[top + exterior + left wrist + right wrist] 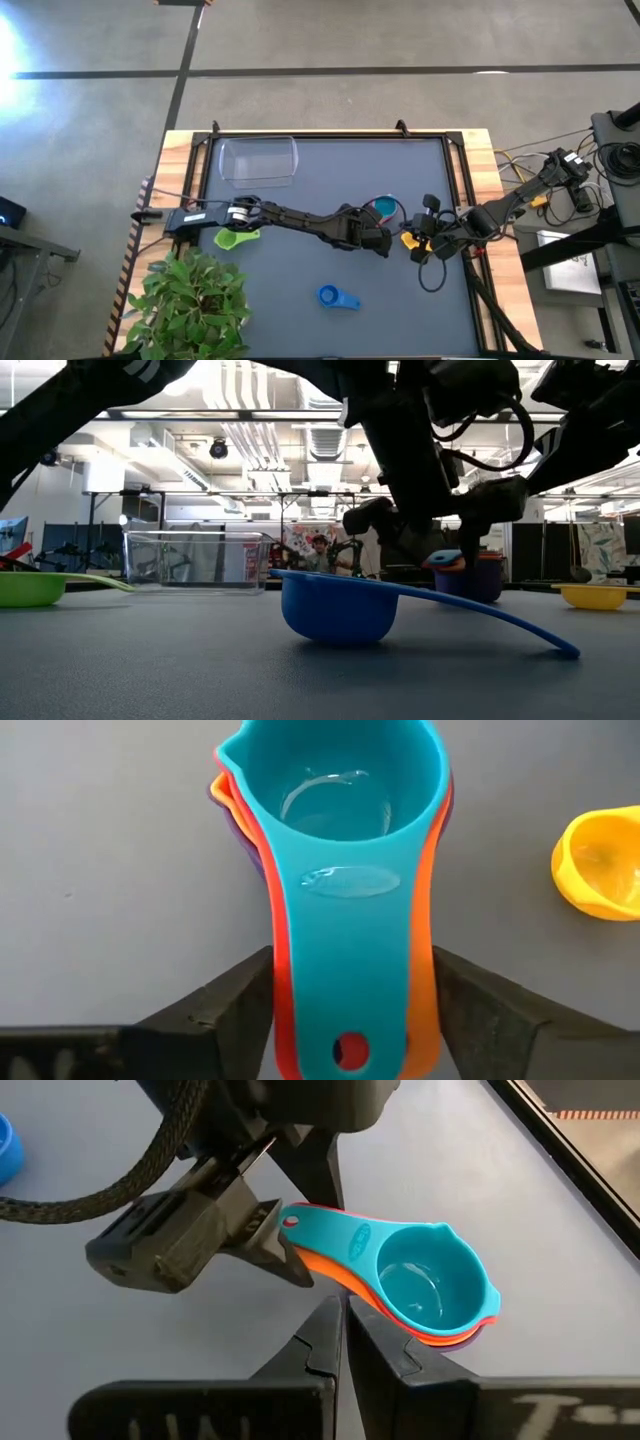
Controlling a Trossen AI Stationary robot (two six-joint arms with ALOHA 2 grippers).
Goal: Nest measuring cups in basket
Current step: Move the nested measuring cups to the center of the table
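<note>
Left tool [350, 1010] straddles handles of nested teal-topped stack [345, 810], fingers wide, not yet gripping, presumably to carry it to basket [259, 159]. Right tool [340, 1345] shut, idle nearby.

stacked cups [383, 208] right of basket [259, 160] (apart)

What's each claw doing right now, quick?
Left claw: fingers either side of the handles of the nested teal, red, orange and purple plastic measuring cups; grip cannot be told.
Right claw: closed, empty.

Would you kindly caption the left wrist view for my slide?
Left pincer straddling the handles of the nested teal-topped cup stack, yellow cup beside it.
</note>
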